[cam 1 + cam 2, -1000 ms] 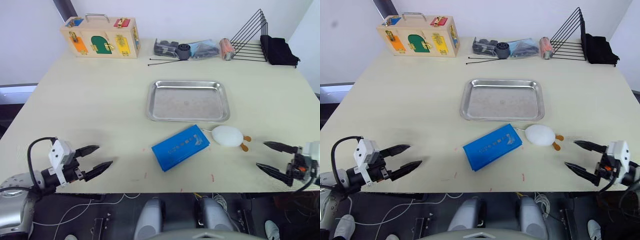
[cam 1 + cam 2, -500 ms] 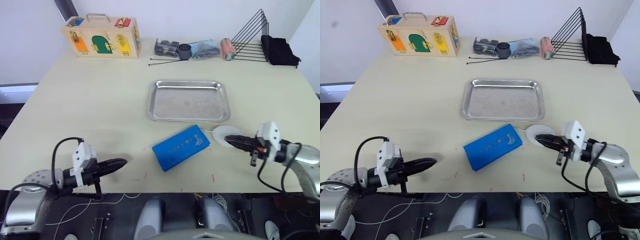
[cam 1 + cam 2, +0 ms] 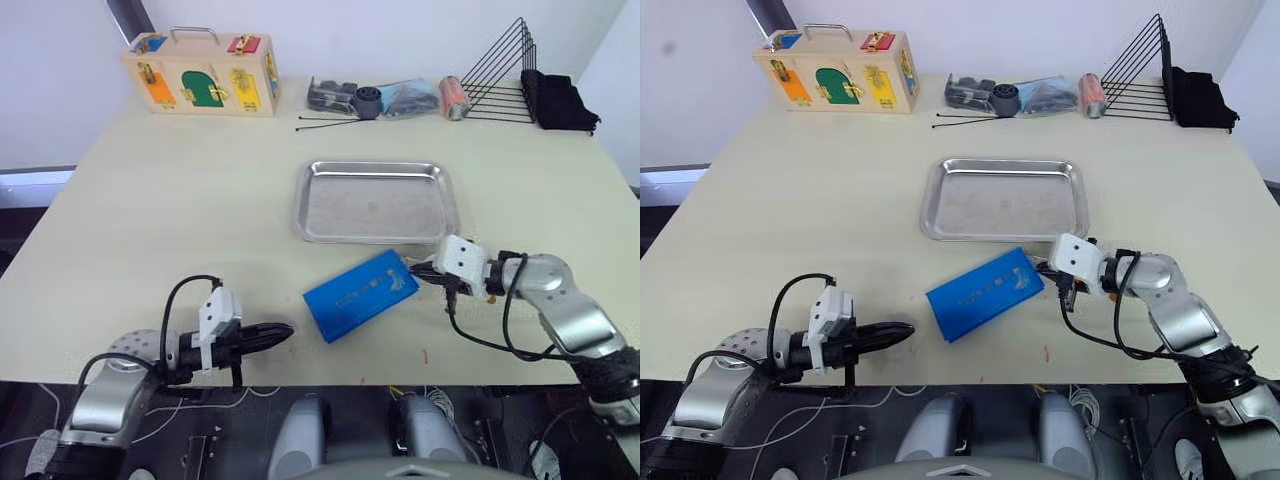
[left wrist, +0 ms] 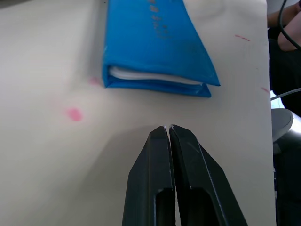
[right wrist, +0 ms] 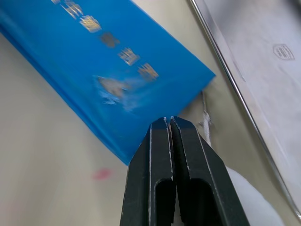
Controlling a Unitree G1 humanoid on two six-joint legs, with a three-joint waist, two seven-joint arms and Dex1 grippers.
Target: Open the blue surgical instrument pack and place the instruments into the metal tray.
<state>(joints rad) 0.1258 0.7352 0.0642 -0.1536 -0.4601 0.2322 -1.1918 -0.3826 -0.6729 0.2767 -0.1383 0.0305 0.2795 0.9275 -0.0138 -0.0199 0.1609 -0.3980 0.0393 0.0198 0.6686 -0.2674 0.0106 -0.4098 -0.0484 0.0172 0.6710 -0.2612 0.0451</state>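
Closing in: both claws, fingers now pressed together, have moved to the blue surgical instrument pack point(image 3: 361, 295), sealed near the tabletop's front edge; right claw point(image 3: 420, 271) at its corner, left claw point(image 3: 283, 331) just beside; metal tray point(image 3: 376, 236) empty.

A pale table point(image 3: 180, 190) is seen carrying a steel tray point(image 3: 376, 202), a blue pack point(image 3: 361, 294), a wooden latch box point(image 3: 200, 74), a wire rack point(image 3: 503, 78), black cloth point(image 3: 557, 102) and small clutter point(image 3: 385, 99).
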